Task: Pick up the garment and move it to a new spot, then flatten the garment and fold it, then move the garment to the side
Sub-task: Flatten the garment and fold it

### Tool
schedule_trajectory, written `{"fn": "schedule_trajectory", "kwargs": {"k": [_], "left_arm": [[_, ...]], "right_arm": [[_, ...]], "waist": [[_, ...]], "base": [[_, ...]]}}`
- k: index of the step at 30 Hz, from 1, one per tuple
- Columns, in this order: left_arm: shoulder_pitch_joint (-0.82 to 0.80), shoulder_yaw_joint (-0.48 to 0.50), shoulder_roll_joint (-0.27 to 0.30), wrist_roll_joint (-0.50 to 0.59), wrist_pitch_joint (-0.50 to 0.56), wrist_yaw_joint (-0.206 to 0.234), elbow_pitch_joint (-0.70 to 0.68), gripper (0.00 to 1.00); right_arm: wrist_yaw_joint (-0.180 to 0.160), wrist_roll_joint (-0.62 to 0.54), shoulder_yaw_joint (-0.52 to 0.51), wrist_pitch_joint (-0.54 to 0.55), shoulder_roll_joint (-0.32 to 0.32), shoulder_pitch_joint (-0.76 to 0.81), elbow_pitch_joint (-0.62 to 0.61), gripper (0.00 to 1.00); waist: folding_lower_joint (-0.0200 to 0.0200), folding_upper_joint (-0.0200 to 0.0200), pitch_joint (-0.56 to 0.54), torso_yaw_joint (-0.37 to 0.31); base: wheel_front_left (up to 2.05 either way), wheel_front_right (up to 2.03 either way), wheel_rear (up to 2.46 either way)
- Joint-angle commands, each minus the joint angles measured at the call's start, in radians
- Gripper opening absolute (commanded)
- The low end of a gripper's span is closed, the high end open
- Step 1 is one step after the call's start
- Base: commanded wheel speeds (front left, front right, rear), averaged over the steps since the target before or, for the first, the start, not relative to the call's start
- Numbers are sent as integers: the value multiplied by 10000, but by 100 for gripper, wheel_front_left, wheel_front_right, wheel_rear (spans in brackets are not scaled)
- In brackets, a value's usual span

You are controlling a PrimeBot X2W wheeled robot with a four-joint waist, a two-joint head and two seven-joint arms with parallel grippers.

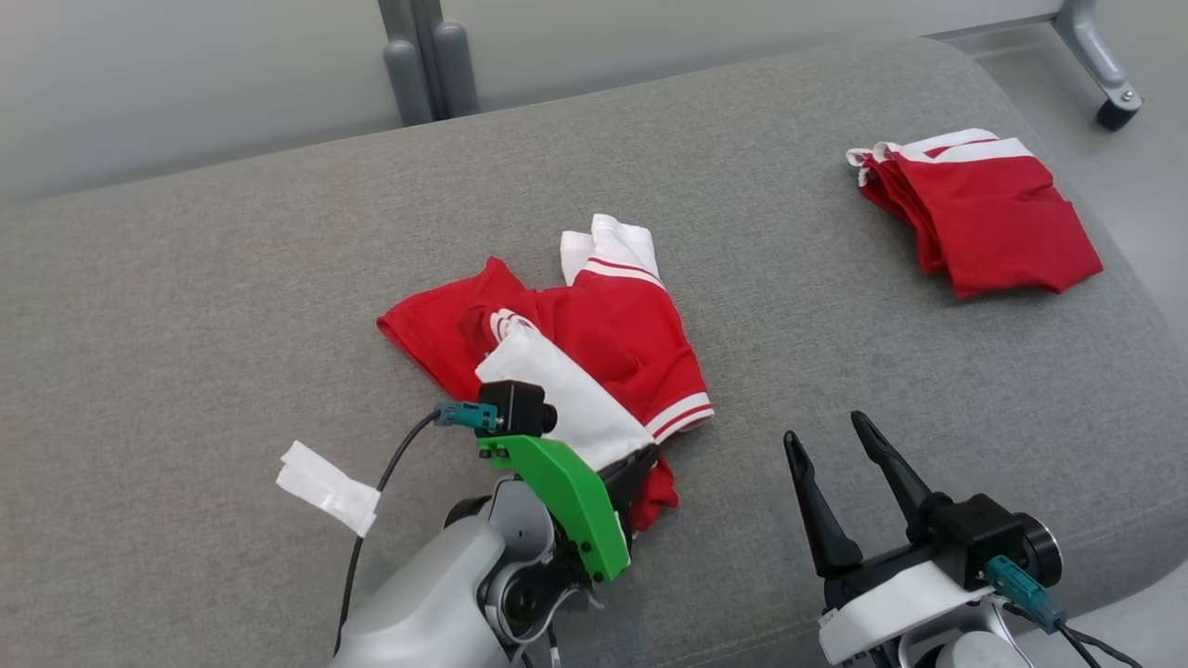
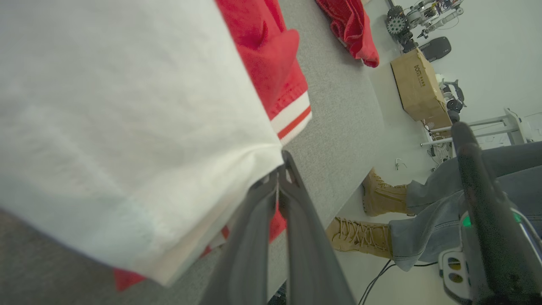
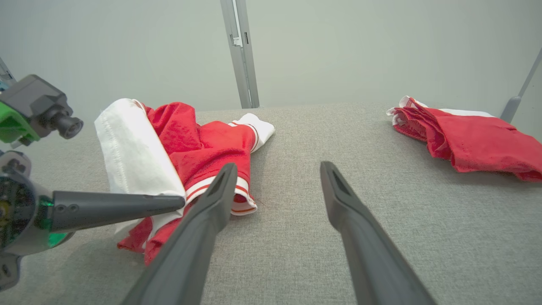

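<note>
A: We see the garment (image 1: 603, 325) as red, with a white panel and red-and-white striped cuffs.
B: We find the same red and white on the folded pile (image 1: 1002, 232); the table (image 1: 232, 278) is plain grey, the bracket (image 1: 566, 492) bright green.

- A brown cardboard box (image 2: 418, 87) stands on the floor in my left wrist view. A short line of dark print runs along one face, but it is too small and blurred for me to read.
- I can read no other lettering, number, brand or sign.
</note>
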Motion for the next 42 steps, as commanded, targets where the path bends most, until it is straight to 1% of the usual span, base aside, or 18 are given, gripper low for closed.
{"fn": "schedule_trajectory", "kwargs": {"k": [1, 8, 12, 17, 19, 20, 21, 22, 24, 28, 30, 32, 33, 35, 37, 39, 40, 42], "left_arm": [[63, -175, -8, -74, -37, -75, 311, 0], [-119, -1080, -10, -691, -354, -188, 972, 0], [-180, -1439, -8, -902, -547, -224, 1293, 0], [-286, -1927, -7, -1046, -959, -269, 1692, 0], [-422, -2043, -5, -991, -1402, -278, 1700, 0], [-495, -2130, -10, -850, -1655, -268, 1688, 35], [-532, -2176, -9, -802, -1924, -192, 1659, 76], [-539, -2213, -9, -781, -2163, -107, 1588, 100], [-554, -2338, -23, -664, -2578, -41, 1321, 100], [-216, -2208, 28, -772, -3248, -107, 262, 100], [-35, -1990, 376, -739, -3534, -54, -538, 100], [188, -1673, 882, -661, -3748, 218, -1488, 100], [307, -1494, 1211, -535, -3837, 487, -2053, 100], [506, -1106, 1993, -20, -3977, 1203, -2974, 100], [989, -551, 2643, 299, -4028, 1897, -3844, 100], [1475, 127, 3269, 693, -4035, 2484, -4517, 100], [1756, 447, 3564, 933, -4036, 2723, -4737, 100], [2427, 966, 3923, 1313, -4032, 3042, -5043, 100]], "right_arm": [[-17, 52, 16, -1, -13, -100, 23, 100], [-17, 88, 82, -1, -9, -131, 84, 100], [-19, 96, 79, -1, -14, -134, 115, 100], [-19, 90, -11, -1, -12, -95, 123, 100], [-17, 34, -98, 0, -11, 19, 118, 100], [-19, 8, -117, 0, -11, 77, 118, 100], [-17, -14, -141, 0, -12, 128, 125, 100], [-19, -29, -168, 0, -12, 161, 130, 100], [-19, -53, -253, 0, -14, 248, 79, 100], [-17, -222, -501, 0, -16, 502, -99, 100], [-19, -317, -721, 0, -16, 659, -224, 100], [-17, -385, -1038, 0, -16, 802, -389, 100], [-17, -403, -1216, 0, -14, 871, -485, 100], [-17, -459, -1558, 0, -12, 1000, -607, 100], [-17, -493, -1848, 0, -11, 1108, -701, 100], [-17, -560, -2096, 0, -12, 1193, -757, 100], [-19, -619, -2189, 0, -11, 1207, -787, 100], [-19, -715, -2349, 0, -14, 1244, -831, 100]], "waist": [[0, 0, 102, -232], [0, 0, 176, -663], [0, 0, 176, -776], [0, 0, 116, -779], [0, 0, 40, -690], [0, 0, -11, -638], [0, 0, -75, -583], [0, 0, -151, -523], [0, 0, -332, -391], [0, 0, -797, -95], [0, 0, -1027, 87], [0, 0, -1177, 348], [0, 0, -1233, 491], [0, 0, -1318, 792], [0, 0, -1397, 1081], [0, 0, -1457, 1371], [0, 0, -1478, 1498], [0, 0, -1516, 1743]], "base": [[0, 0, 0], [0, 0, 0], [0, 0, 0], [0, 0, 0], [0, 0, 0], [0, 0, 0], [0, 0, 0], [0, 0, 0], [0, 0, 0], [0, 0, 0], [0, 0, 0], [0, 0, 0], [0, 0, 0], [0, 0, 0], [0, 0, 0], [0, 0, 0], [0, 0, 0], [0, 0, 0]]}}
